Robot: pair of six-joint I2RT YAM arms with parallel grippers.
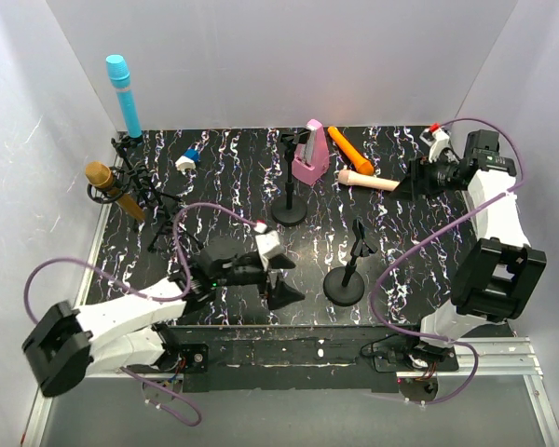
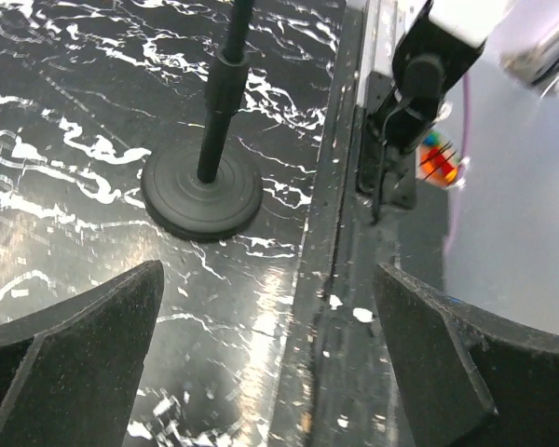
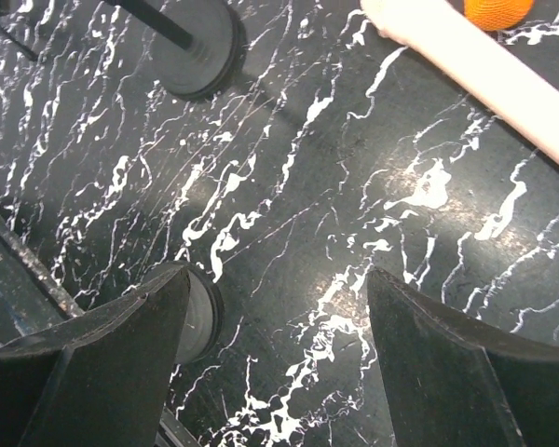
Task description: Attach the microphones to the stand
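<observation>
The cyan-blue microphone [image 1: 121,93] stands upright in a tripod stand at the far left. The gold microphone [image 1: 109,186] sits tilted in a tripod stand [image 1: 154,200] just in front of it. The orange microphone [image 1: 350,150] and the pale pink-beige microphone [image 1: 369,182] lie on the table at the back right; both show in the right wrist view, the pink-beige one [image 3: 503,84] and the orange head [image 3: 498,9]. My right gripper [image 1: 414,179] [image 3: 275,354] is open and empty beside the pink-beige microphone's end. My left gripper [image 1: 284,277] [image 2: 270,363] is open and empty near the front edge.
Two empty round-base stands stand mid-table [image 1: 289,207] [image 1: 346,282]; the nearer one shows in the left wrist view [image 2: 202,191]. A pink metronome [image 1: 309,154] stands beside the orange microphone. A small blue-and-white object [image 1: 187,159] lies at the back left. White walls enclose the table.
</observation>
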